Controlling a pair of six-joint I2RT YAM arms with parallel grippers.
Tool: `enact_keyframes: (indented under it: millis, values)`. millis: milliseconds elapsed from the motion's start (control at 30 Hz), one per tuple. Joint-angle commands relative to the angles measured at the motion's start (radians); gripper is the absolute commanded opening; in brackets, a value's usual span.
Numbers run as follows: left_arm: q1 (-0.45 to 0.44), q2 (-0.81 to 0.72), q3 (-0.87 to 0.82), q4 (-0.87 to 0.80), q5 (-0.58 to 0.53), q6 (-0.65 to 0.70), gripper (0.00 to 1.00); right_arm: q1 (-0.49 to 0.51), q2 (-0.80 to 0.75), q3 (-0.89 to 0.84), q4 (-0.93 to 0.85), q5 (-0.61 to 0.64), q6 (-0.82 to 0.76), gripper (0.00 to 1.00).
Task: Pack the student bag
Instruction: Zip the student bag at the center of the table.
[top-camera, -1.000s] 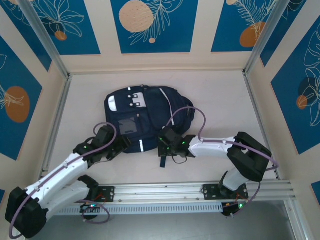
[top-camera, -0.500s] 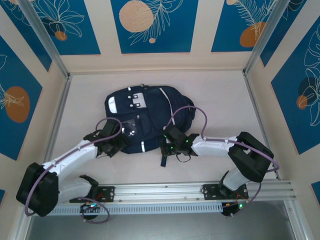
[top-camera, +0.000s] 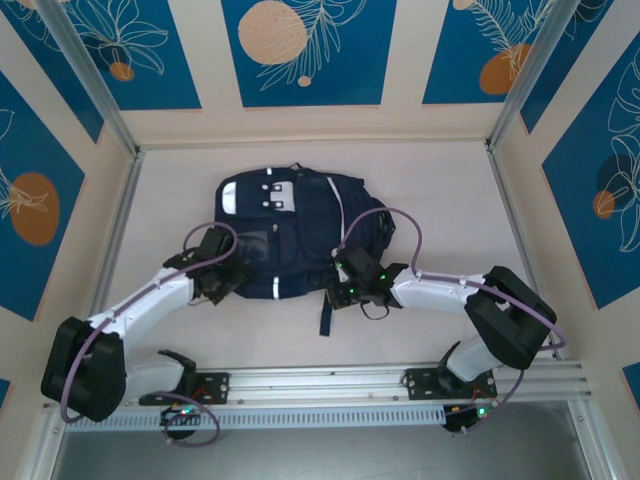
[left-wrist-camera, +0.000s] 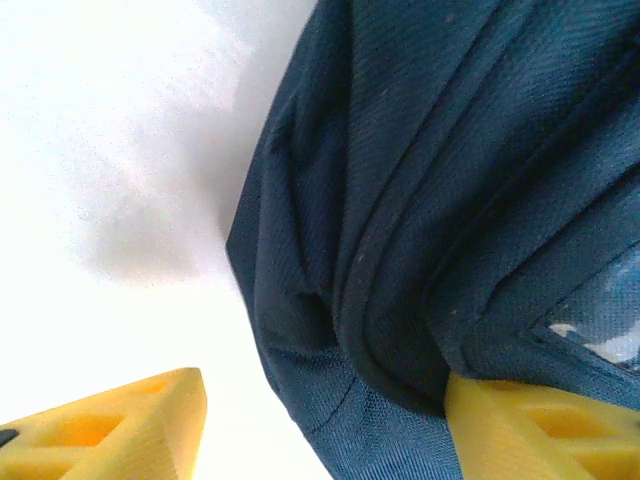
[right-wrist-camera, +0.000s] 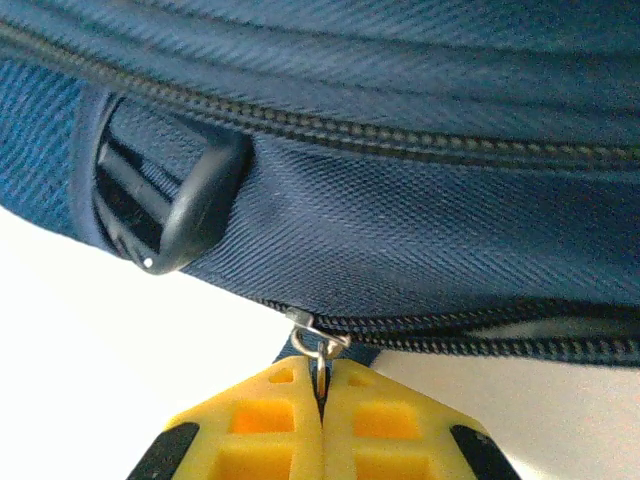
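The student bag (top-camera: 300, 225) lies flat on the white table, navy with white stripes and a grey-white patch near its far edge. My left gripper (top-camera: 222, 277) is at the bag's near left corner. Its yellow fingers (left-wrist-camera: 120, 430) stand open astride the fabric edge (left-wrist-camera: 400, 250); the right one touches the cloth and the left one stands apart from it. My right gripper (top-camera: 345, 287) is at the bag's near right edge, shut (right-wrist-camera: 320, 385) on the metal zipper pull (right-wrist-camera: 322, 350). The zipper (right-wrist-camera: 500, 335) gapes slightly to the right of the pull.
A black plastic buckle (right-wrist-camera: 170, 215) sits on the bag's side, left of the zipper pull. A dark strap (top-camera: 325, 318) trails toward the aluminium rail (top-camera: 320, 380) at the near edge. Patterned walls and metal posts (top-camera: 505, 100) enclose the white table (top-camera: 450, 210).
The bag has shifted away from the arms and turned squarer. My left gripper shifted a little at the bag's corner. The right gripper kept its hold and edged right.
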Motion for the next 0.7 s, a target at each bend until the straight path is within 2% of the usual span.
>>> enact_keyframes:
  millis: [0, 133, 267, 467, 533, 667]
  values:
    - [0.047, 0.006, 0.140, -0.079, -0.113, 0.028, 0.69, 0.052, 0.051, 0.023, 0.093, -0.117, 0.011, 0.00]
    - [0.047, -0.072, 0.232, -0.219, -0.211, 0.042, 0.74, 0.093, 0.169, 0.108, 0.126, -0.150, 0.085, 0.00]
    - [0.047, -0.163, 0.137, -0.215, -0.126, -0.042, 0.75, 0.110, 0.265, 0.181, 0.162, -0.174, 0.138, 0.00]
    - [0.037, -0.171, -0.092, 0.023, 0.071, -0.164, 0.74, 0.110, 0.327, 0.230, 0.222, -0.195, 0.213, 0.00]
    - [0.029, -0.151, -0.138, 0.121, 0.095, -0.178, 0.73, 0.110, 0.331, 0.232, 0.235, -0.203, 0.230, 0.00]
    - [0.010, -0.116, -0.140, 0.215, 0.105, -0.173, 0.73, 0.111, 0.336, 0.229, 0.240, -0.211, 0.239, 0.00]
